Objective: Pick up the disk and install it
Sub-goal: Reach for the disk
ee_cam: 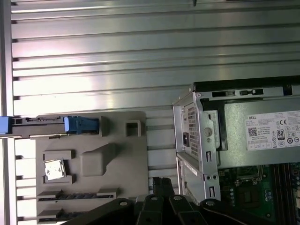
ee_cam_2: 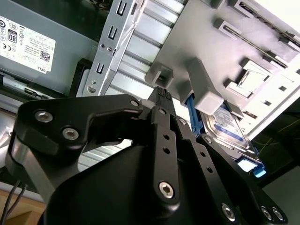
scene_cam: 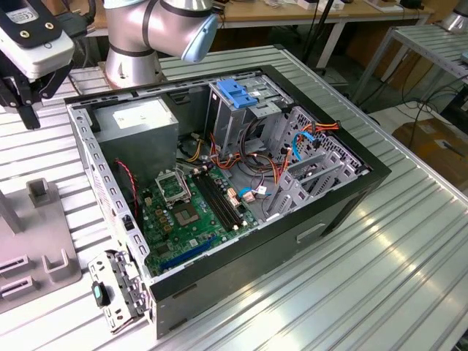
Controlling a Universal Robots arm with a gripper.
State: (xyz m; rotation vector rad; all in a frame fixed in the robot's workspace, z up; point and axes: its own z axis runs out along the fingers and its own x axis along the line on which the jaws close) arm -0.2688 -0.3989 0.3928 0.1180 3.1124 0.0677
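One disk (ee_cam_2: 229, 124) stands on edge in a slot of the one grey holder (ee_cam: 117, 159) on the desk (scene_cam: 380, 278), beside the one open case (scene_cam: 344, 208), likely so its flat sides can be gripped; the tool (ee_cam_2: 161, 93) hangs near it, closed

The disk (ee_cam_2: 230, 125) is cased in metal with blue plastic rails (ee_cam_2: 191, 110); the table (ee_cam: 93, 56) is formed of ribbed, glossy metal.
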